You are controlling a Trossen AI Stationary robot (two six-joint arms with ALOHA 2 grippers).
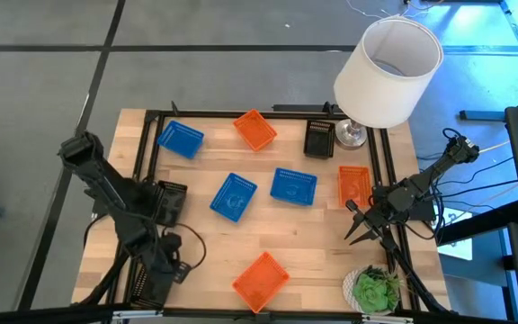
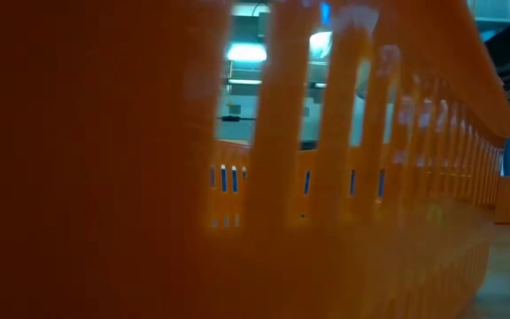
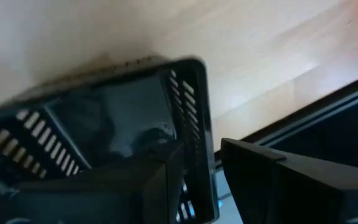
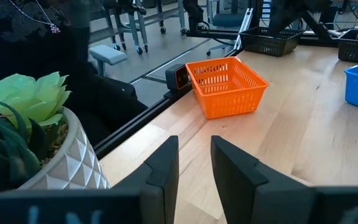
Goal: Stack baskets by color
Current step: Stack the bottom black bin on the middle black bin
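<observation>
Left gripper [image 3: 201, 148] low at the left side of the table [image 1: 313, 252], on the front black basket [image 1: 171, 205] there. Fingers apart and astride one wall: one inside the basket, one outside. A gap shows by the outer finger, so I judge it not yet clamped.

Right gripper [image 1: 356, 229] waits over the right side, fingers slightly apart, empty. It sits near the plant [image 4: 23, 106] and faces the front orange basket [image 4: 227, 86].

Rest of the baskets, all single, none stacked:
- two more black baskets: one at the left, behind the one at the gripper, and one at the back, just beside the lamp [image 1: 389, 72]
- three blue: back left [image 1: 180, 138], and two mid-table [image 1: 233, 196] [image 1: 293, 186]
- orange: back [image 1: 255, 129], right [image 1: 354, 185], front [image 1: 261, 279]

Step in hand, as I read it: take the front left black basket by its wall and bring it to its mate at the back.

To do it well:
- seat the fingers deep on the wall before closing; the mesh wall is thin and will likely flex
- grip mid-wall, not at a corner, or the basket will tip and swing
- lift straight up, clear of the frame rail beside it
- the path to the back crosses the blue baskets and the back orange one; carry high
- square it over the mate before lowering so it nests
- mind the lamp base close by
</observation>
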